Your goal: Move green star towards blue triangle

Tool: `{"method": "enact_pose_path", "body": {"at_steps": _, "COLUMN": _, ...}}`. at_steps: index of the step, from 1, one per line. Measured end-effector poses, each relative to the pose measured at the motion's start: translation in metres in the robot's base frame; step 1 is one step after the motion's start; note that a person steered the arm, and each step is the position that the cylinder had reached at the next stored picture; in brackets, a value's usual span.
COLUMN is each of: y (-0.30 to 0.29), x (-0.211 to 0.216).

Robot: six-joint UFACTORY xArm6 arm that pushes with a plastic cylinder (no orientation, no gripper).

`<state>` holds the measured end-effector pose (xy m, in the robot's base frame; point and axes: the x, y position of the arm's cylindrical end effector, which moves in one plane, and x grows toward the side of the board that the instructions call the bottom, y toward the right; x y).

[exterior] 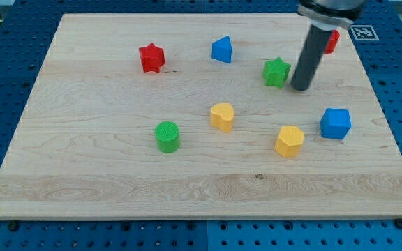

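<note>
The green star [276,72] is lying flat toward the far right, with the blue triangle [222,50] sitting near its left, slightly farther back.

no readable text; only a black-and-white marker tag [361,31] at the board's corner.

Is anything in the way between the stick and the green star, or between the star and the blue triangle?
No. My tip sits just to the view's right of the green star-shaped block, with bare wood between them. From the star to the blue triangular block, up and to the view's left, no block stands between.
</note>
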<state>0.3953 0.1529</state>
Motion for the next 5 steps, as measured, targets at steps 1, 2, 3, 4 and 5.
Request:
{"method": "enact_pose_path", "body": {"at_steps": 1, "y": -0.051, "x": -0.013}}
{"method": "enact_pose_path", "body": {"at_steps": 2, "y": -0.067, "x": -0.034}}
{"method": "enact_pose_path", "body": {"at_steps": 3, "y": -0.069, "x": -0.035}}
{"method": "enact_pose_path", "body": {"at_steps": 4, "y": -0.067, "x": -0.035}}
{"method": "enact_pose_path", "body": {"at_steps": 5, "y": -0.014, "x": -0.031}}
